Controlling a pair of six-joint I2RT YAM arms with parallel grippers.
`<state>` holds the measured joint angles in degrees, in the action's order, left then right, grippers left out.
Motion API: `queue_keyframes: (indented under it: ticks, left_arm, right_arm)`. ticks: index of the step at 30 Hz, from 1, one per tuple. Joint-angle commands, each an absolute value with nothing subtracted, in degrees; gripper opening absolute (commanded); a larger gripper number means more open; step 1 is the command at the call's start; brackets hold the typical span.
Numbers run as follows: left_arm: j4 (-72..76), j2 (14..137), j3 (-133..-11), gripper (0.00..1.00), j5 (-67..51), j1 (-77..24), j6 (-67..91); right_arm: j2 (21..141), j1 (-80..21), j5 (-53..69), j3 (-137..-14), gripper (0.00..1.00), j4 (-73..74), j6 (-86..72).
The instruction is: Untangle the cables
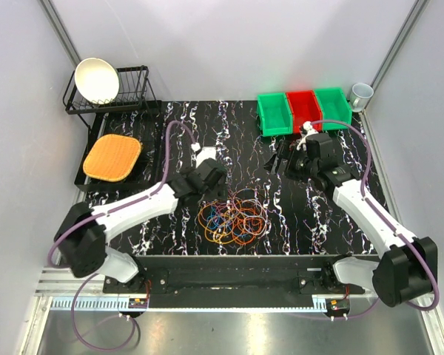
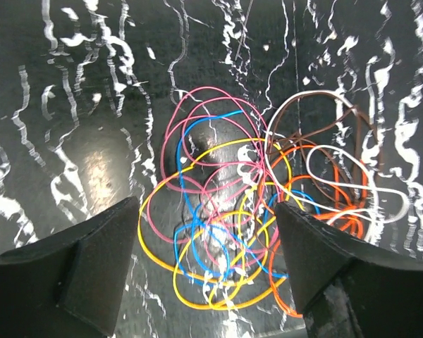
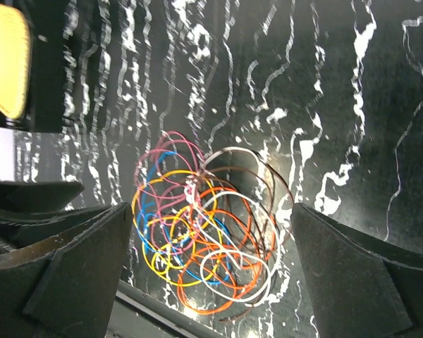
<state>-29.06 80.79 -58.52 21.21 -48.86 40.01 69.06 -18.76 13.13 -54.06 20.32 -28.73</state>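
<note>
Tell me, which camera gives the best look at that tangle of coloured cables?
The left wrist view: the cable tangle is largest, and pink, blue, yellow, orange, white and brown loops can be told apart. The right wrist view shows the tangle smaller. The top view shows it whole but tiny, mostly orange.

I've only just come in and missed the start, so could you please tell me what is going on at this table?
Two robot arms face a heap of thin coloured cables, which lies tangled on the black marbled table near its front edge. The left gripper hovers close to the heap, jaws open, holding nothing. The right gripper is also open and empty, farther from the heap. No cable lies apart from the tangle yet.
</note>
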Motion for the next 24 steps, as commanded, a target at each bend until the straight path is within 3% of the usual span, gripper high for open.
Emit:
queue_keyframes:
  ticks: [1,3,12,18,24]
  left_arm:
    - [-21.89,86.73,-60.82,0.78,15.49,-46.77,35.08]
    - [-21.09,90.50,-61.26,0.69,10.47,-43.95,33.93]
    - [-21.36,94.13,-60.38,0.60,11.07,-41.84,31.29]
    - [-20.83,94.92,-59.15,0.49,10.37,-41.13,31.99]
    - [-21.62,97.20,-59.76,0.51,10.20,-41.13,34.27]
  right_arm:
    - [70.57,-19.25,12.13,-54.76,1.00,21.88,-28.21]
    - [70.66,-19.25,11.95,-54.84,1.00,22.50,-28.30]
    - [70.93,-19.25,10.63,-54.14,1.00,22.77,-29.62]
    - [73.03,-19.25,11.16,-54.58,1.00,22.59,-28.48]
    - [73.22,-19.16,11.51,-55.72,1.00,23.64,-26.89]
